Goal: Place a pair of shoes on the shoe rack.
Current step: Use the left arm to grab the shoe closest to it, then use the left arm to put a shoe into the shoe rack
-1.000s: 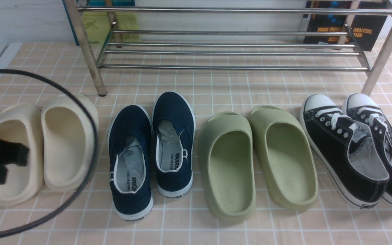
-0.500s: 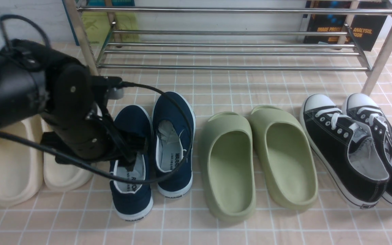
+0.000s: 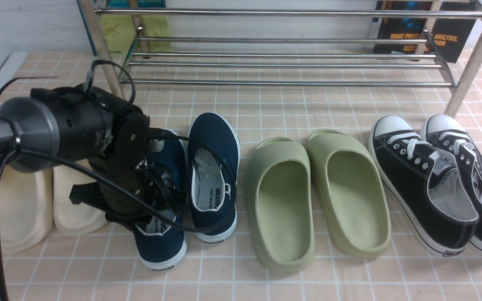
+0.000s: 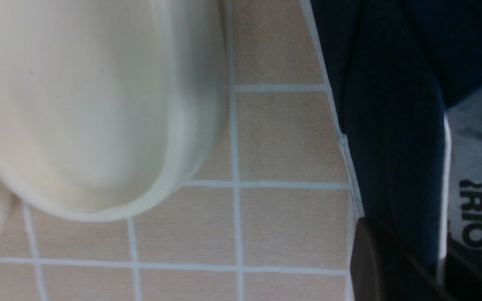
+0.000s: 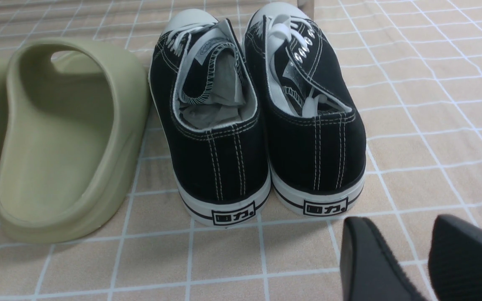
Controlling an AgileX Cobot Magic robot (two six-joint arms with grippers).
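The pair of navy slip-on shoes stands on the tiled floor in front of the shoe rack (image 3: 283, 82). The left shoe (image 3: 161, 244) is partly covered by my left gripper (image 3: 157, 200); the right shoe (image 3: 214, 138) stands free beside it. In the left wrist view my left gripper (image 4: 437, 267) straddles the left shoe's outer side wall (image 4: 391, 146), one finger outside and one inside on the white lining, pinched on the wall. The shoe rests on the floor. My right gripper (image 5: 396, 234) is open and empty, low behind the black sneakers' heels.
Cream slides (image 3: 19, 209) lie left of the navy shoes, green slides (image 3: 283, 200) right of them, and black lace-up sneakers (image 3: 425, 175) at far right near a rack leg (image 3: 471, 67). Books lean against the wall behind the rack. The left arm's cable loops over the navy shoes.
My left arm came in from the left, swung over the cream slides and dropped onto the left navy shoe, where its fingers now sit on the side wall. The shoe has barely shifted.
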